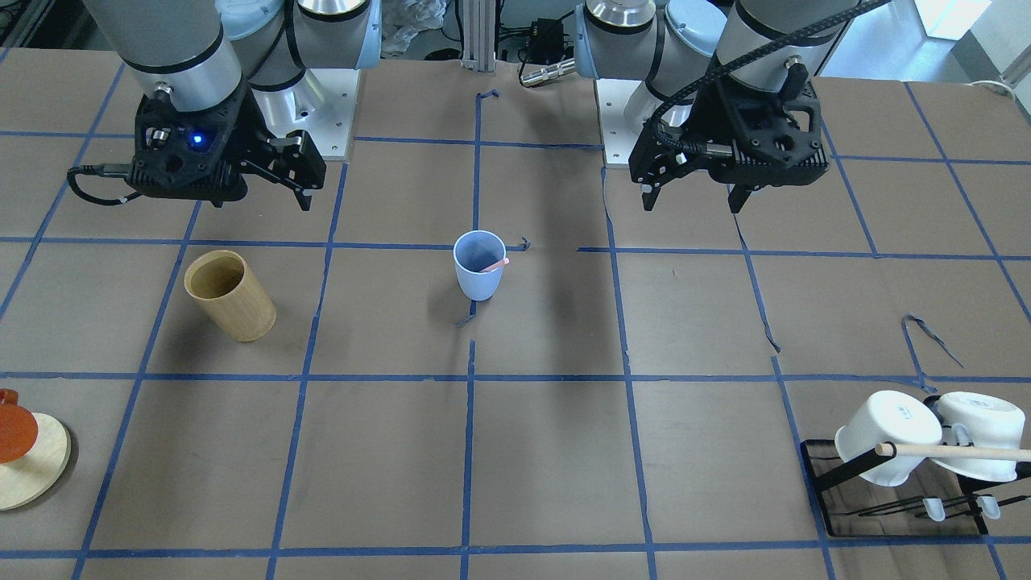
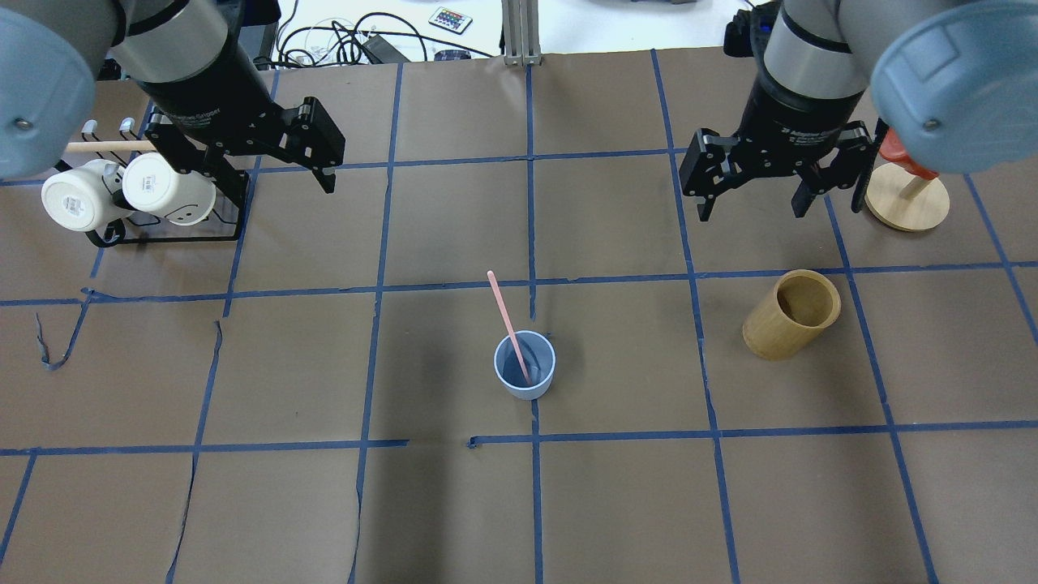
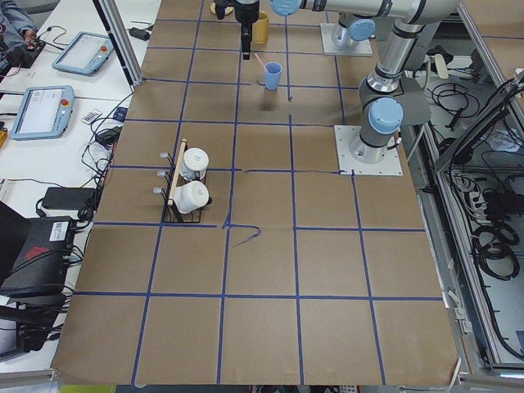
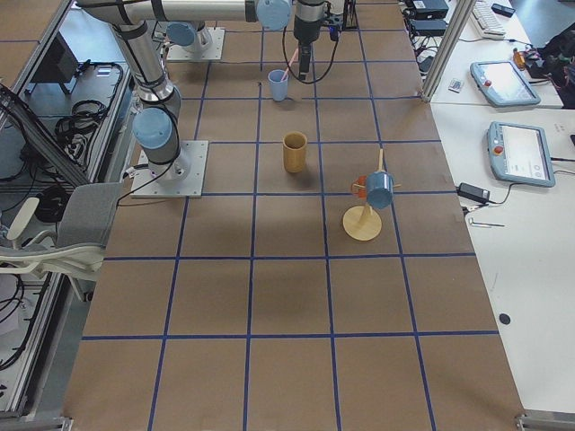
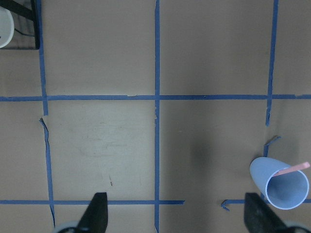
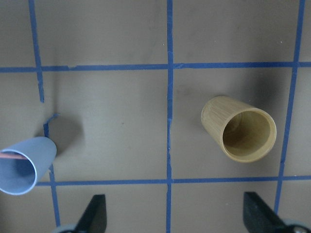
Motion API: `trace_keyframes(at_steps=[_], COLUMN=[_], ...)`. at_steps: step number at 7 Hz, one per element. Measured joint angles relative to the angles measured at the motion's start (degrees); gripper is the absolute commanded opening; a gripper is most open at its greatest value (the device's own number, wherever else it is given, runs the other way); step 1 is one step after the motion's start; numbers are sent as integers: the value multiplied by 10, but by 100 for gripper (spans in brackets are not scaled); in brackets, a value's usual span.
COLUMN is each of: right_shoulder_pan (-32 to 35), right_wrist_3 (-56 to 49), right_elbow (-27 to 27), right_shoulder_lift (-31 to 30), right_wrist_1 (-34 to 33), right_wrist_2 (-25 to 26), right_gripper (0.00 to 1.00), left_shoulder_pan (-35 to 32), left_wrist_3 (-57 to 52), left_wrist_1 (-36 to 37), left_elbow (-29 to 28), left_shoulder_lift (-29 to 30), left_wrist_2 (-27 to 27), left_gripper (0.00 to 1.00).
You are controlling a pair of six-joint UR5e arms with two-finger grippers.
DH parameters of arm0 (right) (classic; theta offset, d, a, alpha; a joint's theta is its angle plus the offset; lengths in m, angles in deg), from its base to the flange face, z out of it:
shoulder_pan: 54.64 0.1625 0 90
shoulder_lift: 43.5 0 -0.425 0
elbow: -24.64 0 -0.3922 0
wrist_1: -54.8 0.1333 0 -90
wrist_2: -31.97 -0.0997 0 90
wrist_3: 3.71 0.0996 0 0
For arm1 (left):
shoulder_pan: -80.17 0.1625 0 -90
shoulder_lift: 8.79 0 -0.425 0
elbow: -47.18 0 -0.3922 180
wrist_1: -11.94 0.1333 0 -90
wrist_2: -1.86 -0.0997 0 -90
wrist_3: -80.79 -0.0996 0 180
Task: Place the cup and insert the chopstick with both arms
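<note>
While both grippers hang above table (image 2: 243,503): left gripper (image 1: 693,201) at 10 o'clock from cup (image 2: 525,392), fingers spread wide, empty. Cup upright near table centre; chopstick (image 2: 504,312) inside, leaning toward 11 o'clock. Right gripper (image 2: 751,212) at 2 o'clock, fingers wide apart, empty. Bamboo holder (image 2: 791,316) at 3 o'clock.

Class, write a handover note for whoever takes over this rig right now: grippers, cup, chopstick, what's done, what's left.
Left gripper: jaws open, empty, hanging above the table.
Right gripper: jaws open, empty, also above the table.
Cup: upright near the table's middle, clear of both grippers.
Chopstick: in the cup, leaning on its rim.
Done: cup placed, chopstick inserted.
Left: seemingly nothing; the task looks complete.
</note>
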Motion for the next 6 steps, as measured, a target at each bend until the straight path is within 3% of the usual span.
trace_keyframes(at_steps=[6], right_shoulder_pan=[-31], right_wrist_3=[-45], right_elbow=[-2], right_shoulder_lift=[-22], right_wrist_1=[31], right_wrist_2=[28], right_gripper=[100], left_shoulder_pan=[0], left_wrist_3=[0], left_wrist_1=[0], left_elbow=[1], left_shoulder_lift=[0], left_wrist_2=[0], left_gripper=[100])
